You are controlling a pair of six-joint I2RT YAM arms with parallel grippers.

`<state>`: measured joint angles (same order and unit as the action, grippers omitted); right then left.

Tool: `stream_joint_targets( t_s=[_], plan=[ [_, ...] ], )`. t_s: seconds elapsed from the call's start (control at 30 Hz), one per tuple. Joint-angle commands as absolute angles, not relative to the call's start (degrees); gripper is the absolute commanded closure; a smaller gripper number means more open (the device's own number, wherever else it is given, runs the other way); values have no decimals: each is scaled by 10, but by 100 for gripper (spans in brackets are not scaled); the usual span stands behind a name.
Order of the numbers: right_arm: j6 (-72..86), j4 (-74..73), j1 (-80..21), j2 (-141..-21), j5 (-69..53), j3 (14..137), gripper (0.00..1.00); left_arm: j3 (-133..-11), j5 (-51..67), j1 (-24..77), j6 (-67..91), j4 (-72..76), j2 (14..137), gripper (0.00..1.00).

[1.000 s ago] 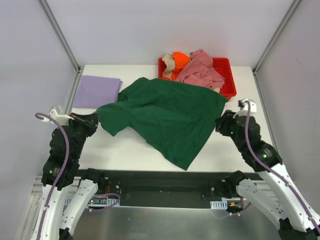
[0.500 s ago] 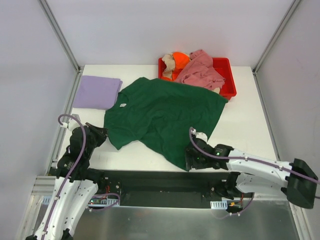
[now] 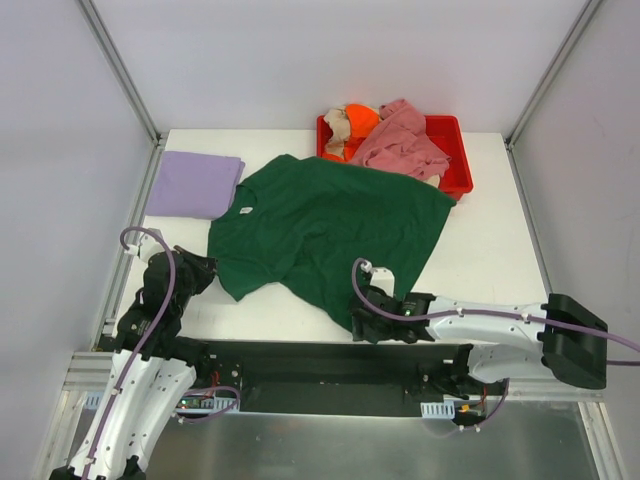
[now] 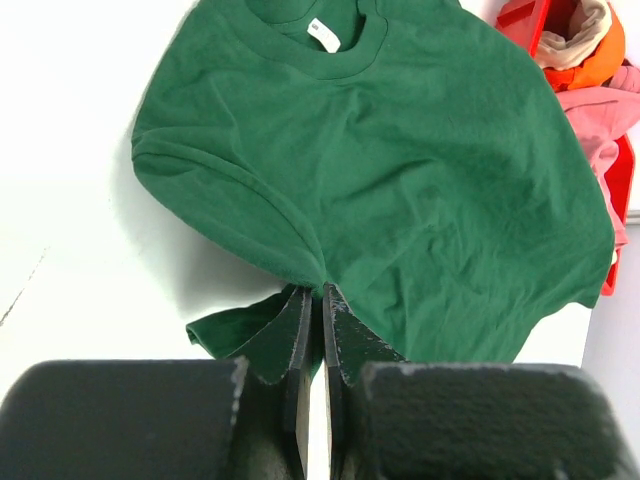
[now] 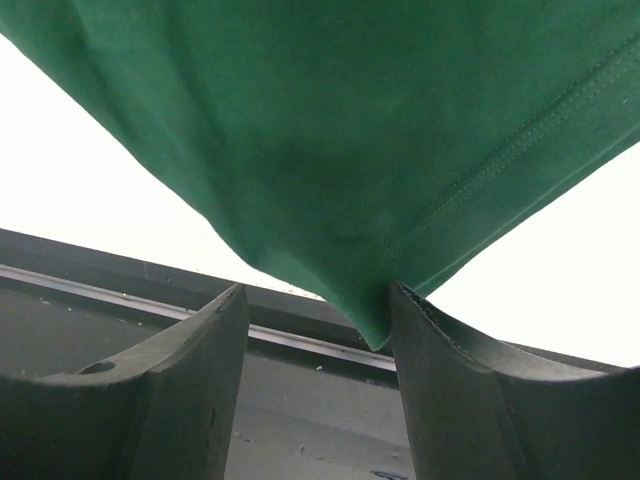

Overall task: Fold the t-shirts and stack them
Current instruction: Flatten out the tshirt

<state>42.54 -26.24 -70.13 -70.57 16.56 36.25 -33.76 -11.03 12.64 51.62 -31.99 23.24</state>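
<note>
Table [image 3: 500,250]: white, carrying all the cloth.

Dark green t-shirt [image 3: 330,225]: lying at mid-table, front up, collar toward the far left, mostly spread but rumpled. Its near hem corner is hanging over the table's near edge.

Red tray [image 3: 457,129]: sitting at the far right, touching the green shirt's far edge. It is holding a pink t-shirt [image 3: 400,140], an orange one [image 3: 358,118] and a beige one [image 3: 338,128], all unfolded.

Lavender t-shirt [image 3: 192,183]: lying folded flat at the far left, just beside the green collar. I am counting it as 1 done and the start of the stack.

Step, as I judge it: flattening the green shirt before its 1st fold.

My left gripper [image 4: 313,292]: clenched on the green shirt at the gathered cloth by its near-left sleeve.

My right gripper [image 5: 318,300]: released, 2 fingers straddling the hanging hem corner, not pinching it.

Next move, my estimate: closing the right fingers on that corner, then drawing both holds apart so the cloth is lying flat.

Writing: 1 white neck label [image 4: 323,33] is showing inside the collar, too small to read. No other marks visible.
</note>
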Motion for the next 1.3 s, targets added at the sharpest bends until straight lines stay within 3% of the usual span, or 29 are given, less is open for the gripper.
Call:
stream_joint_targets(
  t_s=[0.0,0.27,0.5,0.67,0.73,1.03,1.27],
  plan=[
    [492,-285,-730,-689,199,369,40,-333,-113,123,521,-308,234,100],
    [517,-287,-749,-708,199,364,42,-332,-107,123,521,-308,239,100],
    [519,-287,-754,-730,271,363,41,-330,-98,123,525,-308,247,100],
    [511,-290,-753,-740,301,365,49,-331,-99,123,524,-307,247,100],
    [511,-292,-751,-744,298,362,53,-331,-105,123,525,-308,243,100],
    [519,-362,-751,-750,251,361,50,-340,-127,123,519,-308,249,100],
    [499,-328,-746,-763,265,354,53,-344,-137,123,519,-309,253,100]
  ],
)
